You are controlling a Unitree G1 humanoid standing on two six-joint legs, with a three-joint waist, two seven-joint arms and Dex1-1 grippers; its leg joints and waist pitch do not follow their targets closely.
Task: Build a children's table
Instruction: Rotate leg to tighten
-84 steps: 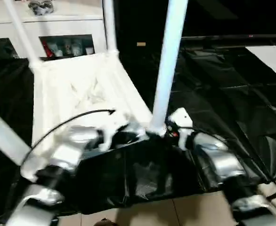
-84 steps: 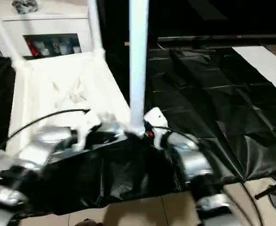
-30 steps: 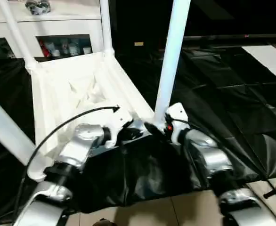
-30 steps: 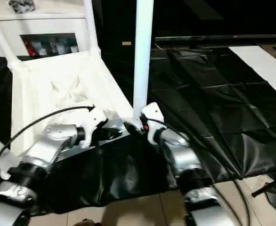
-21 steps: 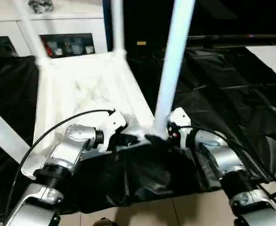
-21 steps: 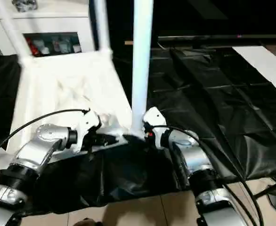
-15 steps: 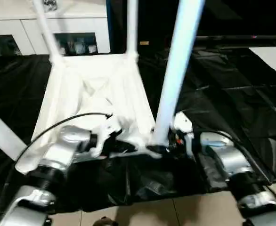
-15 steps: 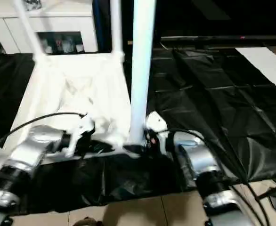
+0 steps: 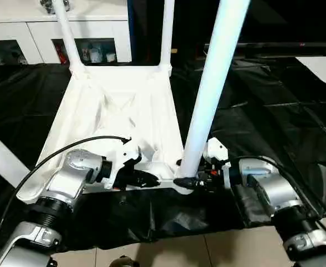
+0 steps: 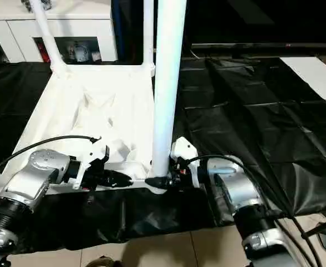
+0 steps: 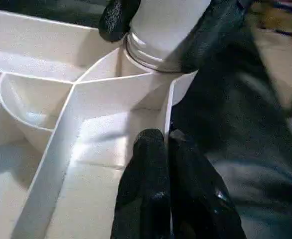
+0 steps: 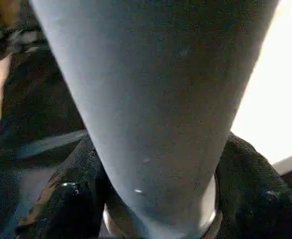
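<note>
The children's table top (image 9: 118, 111) lies upside down on a black sheet, ribbed underside up, with its legs pointing upward. The near right leg (image 9: 210, 94) stands in its corner socket. My right gripper (image 9: 186, 181) is at that leg's base. In the right wrist view its fingers (image 12: 71, 199) press the leg (image 12: 151, 99) from both sides. My left gripper (image 9: 152, 179) is shut on the thin near rim (image 11: 168, 107) of the top, close to the same corner. Two far legs (image 9: 167, 33) stand upright, and a fourth (image 9: 1, 161) leans off to the left.
A white glass-door cabinet (image 9: 18, 33) stands behind the table. The black sheet (image 9: 274, 111) spreads wide to the right, with a white sheet (image 9: 324, 64) at its far right. Tiled floor (image 9: 218, 250) lies at the near edge. A black cable (image 9: 68, 146) arcs over my left forearm.
The table top has turned and shifted to the right, so it now looks squarer. My right gripper's fingers have closed in on the base of the near right leg. The left gripper has kept its hold on the rim.
</note>
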